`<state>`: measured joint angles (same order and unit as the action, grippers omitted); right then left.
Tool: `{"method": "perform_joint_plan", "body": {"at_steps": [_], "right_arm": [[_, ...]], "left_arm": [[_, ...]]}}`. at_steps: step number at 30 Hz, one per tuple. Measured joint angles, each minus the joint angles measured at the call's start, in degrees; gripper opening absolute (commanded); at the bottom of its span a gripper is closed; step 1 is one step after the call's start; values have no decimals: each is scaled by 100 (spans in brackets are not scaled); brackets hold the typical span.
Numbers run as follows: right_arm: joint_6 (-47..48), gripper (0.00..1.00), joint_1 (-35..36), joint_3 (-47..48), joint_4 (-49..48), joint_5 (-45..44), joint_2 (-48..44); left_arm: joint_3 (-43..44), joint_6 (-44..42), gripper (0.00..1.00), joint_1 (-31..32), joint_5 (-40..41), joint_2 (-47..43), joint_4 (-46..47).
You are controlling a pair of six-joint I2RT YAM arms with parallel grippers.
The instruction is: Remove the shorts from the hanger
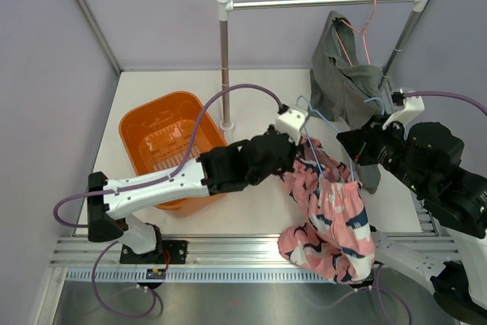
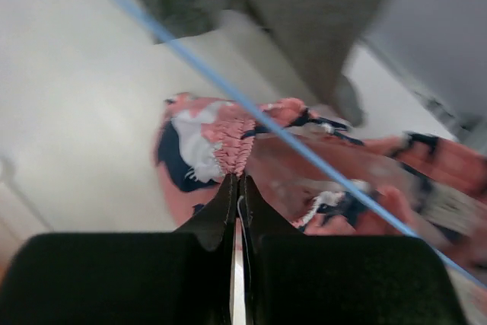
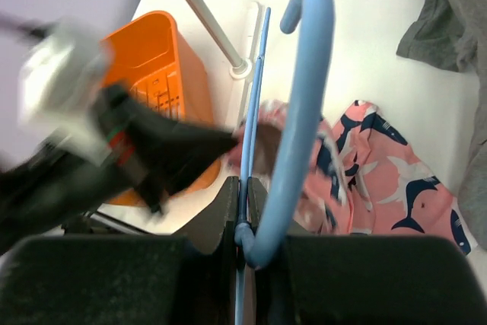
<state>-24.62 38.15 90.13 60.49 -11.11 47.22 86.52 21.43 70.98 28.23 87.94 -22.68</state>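
We hold the shorts [image 1: 335,215] between us: their pink shark-print cloth hangs below both sets of jaws and sags beneath them. Our right gripper [image 3: 243,215] is clamped on the blue hanger [image 3: 300,97] just under its hook. Our left gripper [image 2: 238,182] is pinched tight on the gathered waistband, with the hanger's wire crossing just above its tips. To do this well, we judge the right should brace the hanger while the left draws the waistband along the wire and off its end, not straight against it, lest the elastic snag. Beyond the jaws lie the white table [image 1: 152,85], the clothes rail [image 1: 319,2], an orange basket [image 1: 163,142] behind the left gripper, and a grey garment [image 1: 338,81] beyond the right.
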Motion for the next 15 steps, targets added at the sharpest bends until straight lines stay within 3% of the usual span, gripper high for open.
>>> {"method": "perform_joint_plan", "body": {"at_steps": [8, 15], "right_arm": [[177, 0, 0, -83, -413, -343, 511], [503, 0, 0, 496, -535, -1003, 1368]], "left_arm": [[197, -1156, 0, 2124, -33, -269, -177], [197, -1462, 0, 2490, 234, -273, -481]]}}
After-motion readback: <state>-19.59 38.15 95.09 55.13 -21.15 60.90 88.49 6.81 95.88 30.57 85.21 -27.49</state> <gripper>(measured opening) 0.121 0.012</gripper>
